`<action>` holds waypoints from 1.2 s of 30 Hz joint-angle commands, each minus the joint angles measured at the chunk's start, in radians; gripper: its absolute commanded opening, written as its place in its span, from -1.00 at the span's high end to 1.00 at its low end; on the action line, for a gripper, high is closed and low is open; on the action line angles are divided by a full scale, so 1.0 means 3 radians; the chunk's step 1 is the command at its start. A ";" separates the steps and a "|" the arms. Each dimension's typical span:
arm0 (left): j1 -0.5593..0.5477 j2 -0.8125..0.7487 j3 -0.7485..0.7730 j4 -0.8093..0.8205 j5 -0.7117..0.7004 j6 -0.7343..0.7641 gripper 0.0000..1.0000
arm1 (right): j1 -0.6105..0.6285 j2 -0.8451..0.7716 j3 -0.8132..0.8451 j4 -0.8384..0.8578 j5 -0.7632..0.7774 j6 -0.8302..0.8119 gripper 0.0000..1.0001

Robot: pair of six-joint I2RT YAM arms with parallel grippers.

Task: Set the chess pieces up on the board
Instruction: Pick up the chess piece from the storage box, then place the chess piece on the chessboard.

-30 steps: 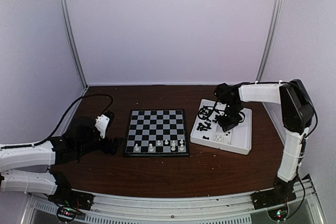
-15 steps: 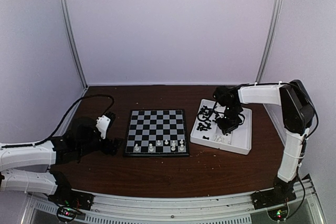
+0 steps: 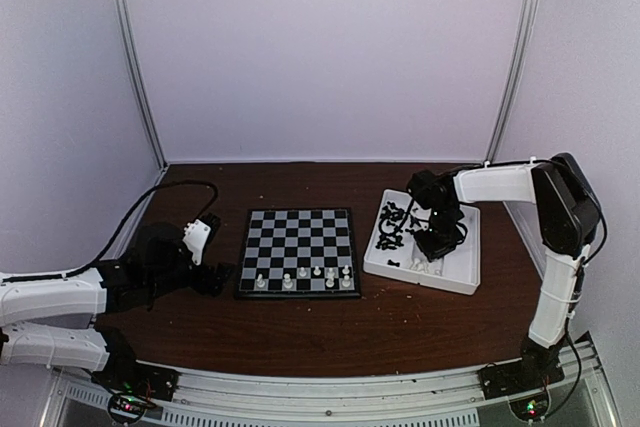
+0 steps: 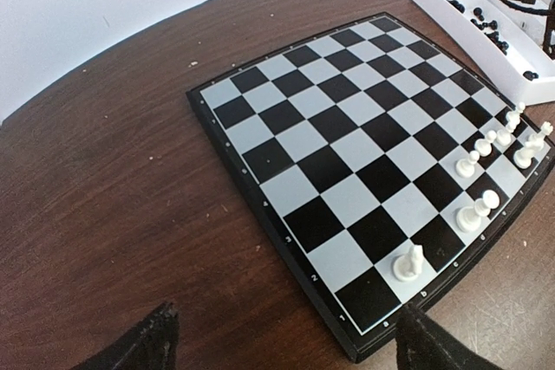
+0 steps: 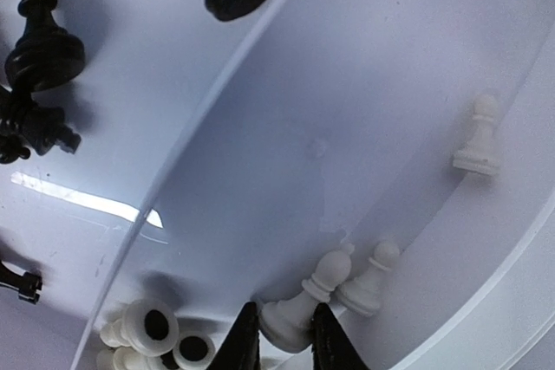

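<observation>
1. The board [image 3: 298,237] lies flat on the brown table [image 3: 300,332], between the two arms, with most of its squares bare.
2. Several white pieces [image 3: 317,276] stand upright in the two rows nearest the arm bases, more of them toward the right side.
3. The left gripper [image 3: 214,275] sits low just off the board's left edge. Its jaws are spread wide and hold nothing. In its wrist view, both dark fingertips [image 4: 147,344] frame the board's near corner.
4. A white divided tray [image 3: 430,282] sits to the right of the board, apart from it. Black pieces [image 3: 392,227] are heaped in its far-left compartment.
5. The right gripper [image 3: 436,244] reaches down into the tray's white-piece compartment. In its wrist view, the jaws are closing on the base of a tilted white bishop [image 5: 293,316].
6. A pawn [image 5: 368,276] leans just beside the bishop. A second pawn [image 5: 479,138] sits well apart, by the tray wall.
</observation>
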 commanded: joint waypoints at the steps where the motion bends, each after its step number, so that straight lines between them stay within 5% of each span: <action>1: 0.0022 -0.0001 0.0091 0.0059 0.0007 0.0045 -0.73 | 0.0027 -0.0179 -0.0030 0.0037 0.0115 0.0031 0.60; 11: 0.0021 -0.0046 0.0029 0.0171 0.0176 0.0088 -0.71 | 0.0042 -0.0617 -0.0172 0.0251 0.0183 -0.0106 0.66; 20: 0.0021 -0.0037 0.0423 0.0107 0.0894 -0.0953 -0.74 | 0.0124 -0.1319 -0.0631 0.0897 -0.0477 -0.0398 0.62; 36: -0.0114 0.1526 0.1818 0.0504 0.1882 -0.2037 -0.64 | 0.0528 -0.1840 -0.1131 0.2566 -0.1477 -0.0491 0.62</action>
